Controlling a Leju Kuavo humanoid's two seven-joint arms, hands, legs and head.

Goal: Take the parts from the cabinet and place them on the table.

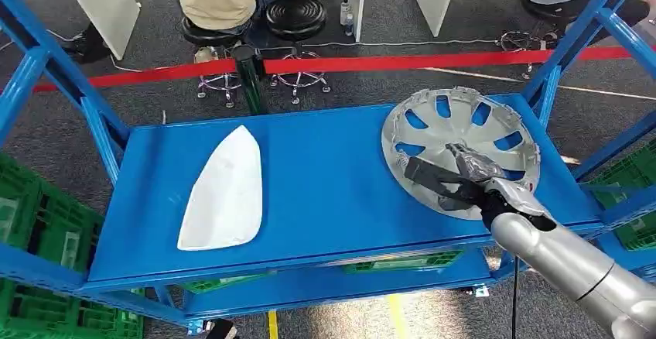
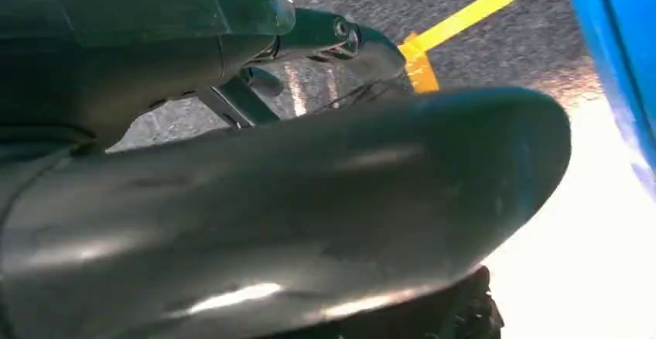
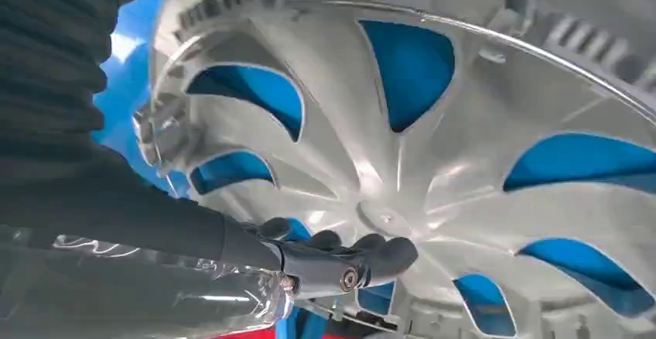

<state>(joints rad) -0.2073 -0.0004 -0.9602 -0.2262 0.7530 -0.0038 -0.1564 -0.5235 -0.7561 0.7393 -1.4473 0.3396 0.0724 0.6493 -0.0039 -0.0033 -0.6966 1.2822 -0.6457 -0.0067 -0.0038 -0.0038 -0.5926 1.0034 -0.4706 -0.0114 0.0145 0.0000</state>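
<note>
Your right hand [image 1: 464, 180] is open over the silver hubcap [image 1: 464, 134], at the shelf [image 1: 325, 176] edge. White panel [image 1: 224, 192] lies well apart to its left, bare shelf between. Left hand [image 2: 294, 200]: can't tell its state.

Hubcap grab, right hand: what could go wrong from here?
1. The right hand is open over the hubcap, not yet gripping it; the hold may slip on lifting.
2. The hubcap sits near the shelf front edge; it could slide off.
</note>
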